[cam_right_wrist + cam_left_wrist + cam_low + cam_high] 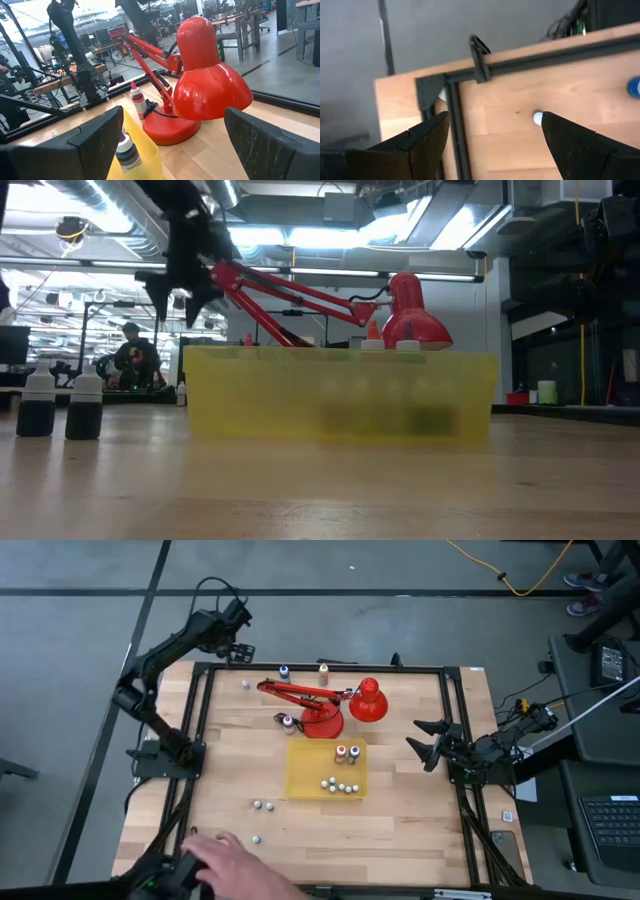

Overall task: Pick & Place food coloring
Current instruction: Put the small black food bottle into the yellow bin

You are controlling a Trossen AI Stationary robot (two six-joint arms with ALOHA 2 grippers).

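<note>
The desk [400,810] is a pale wooden top with a black metal frame [455,720] bolted round its working area, standing on a grey floor [80,630] crossed by dark lines. Near the middle sits a yellow tray [300,775], and just behind it a red desk lamp [340,705] with its round base touching the wood and its shade lying toward the right side.

The food coloring bottles are scattered. Two stand upright in the tray's far corner [347,753], and a cluster lies on the tray floor [340,785]. Others stand on the bare wood: one with a blue cap [284,671] and one with an orange cap [323,669] by the far edge, one beside the lamp base [288,722], a small one near the far left corner [246,686], and a few near the front left [262,806].

The left gripper [240,640] hangs above the far left corner of the desk, jaws spread and holding nothing. The right gripper [428,745] hovers at the right edge, pointed at the lamp and tray, jaws likewise spread and empty.

A person's hand [225,858] rests at the front left edge. Beyond the desk lies a workshop with ceiling strip lights [330,235] and, far back, a seated person [132,355].
</note>
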